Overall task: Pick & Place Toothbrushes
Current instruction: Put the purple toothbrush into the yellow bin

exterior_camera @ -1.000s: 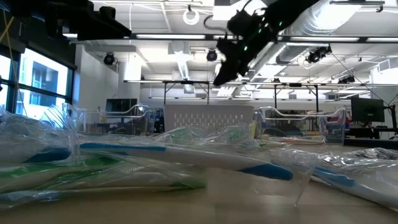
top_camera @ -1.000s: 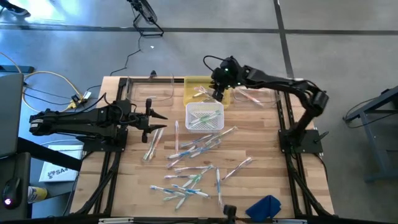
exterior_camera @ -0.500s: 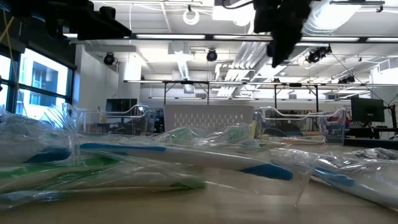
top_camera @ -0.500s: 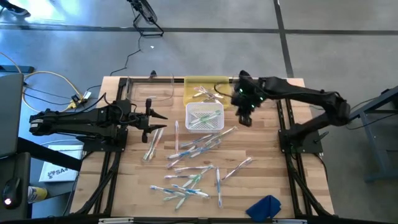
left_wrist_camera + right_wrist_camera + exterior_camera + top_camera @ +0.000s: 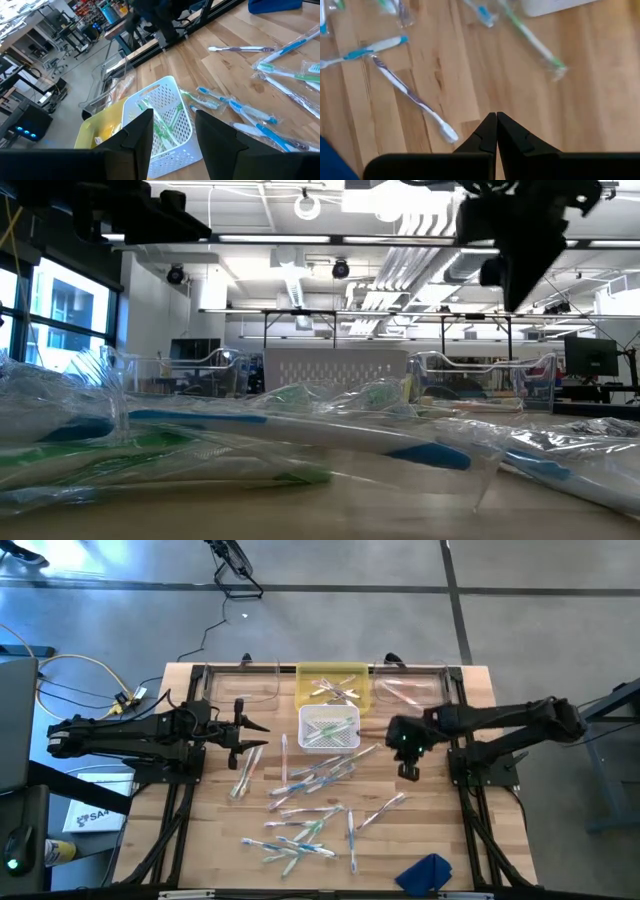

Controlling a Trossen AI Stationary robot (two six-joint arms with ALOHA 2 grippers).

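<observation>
Now, step in hand: the right gripper (image 5: 409,772) is between picks, hanging empty over bare wood just beside the loose toothbrushes (image 5: 310,802)
Right claw: fingers pressed together on nothing, as the right wrist view shows plainly
Left gripper (image 5: 243,732): waits at the left side of the table, fingers apart, nothing between them
Where the brushes lie: most are scattered across the middle and near part of the table; some sit in the white basket (image 5: 329,728), some in the yellow bin (image 5: 333,683) behind it
Nearest candidate: the purple-handled toothbrush (image 5: 410,97) lies close ahead of the closed fingertips
Next move, as I judge it: spread the fingers, drop over one handle, square to it, then close
Changed since a second ago: the right arm has swung from over the yellow bin out toward the table's right side, and its fingers have shut; the left arm has not moved
Blue cloth (image 5: 426,873): at the near edge, untouched
</observation>
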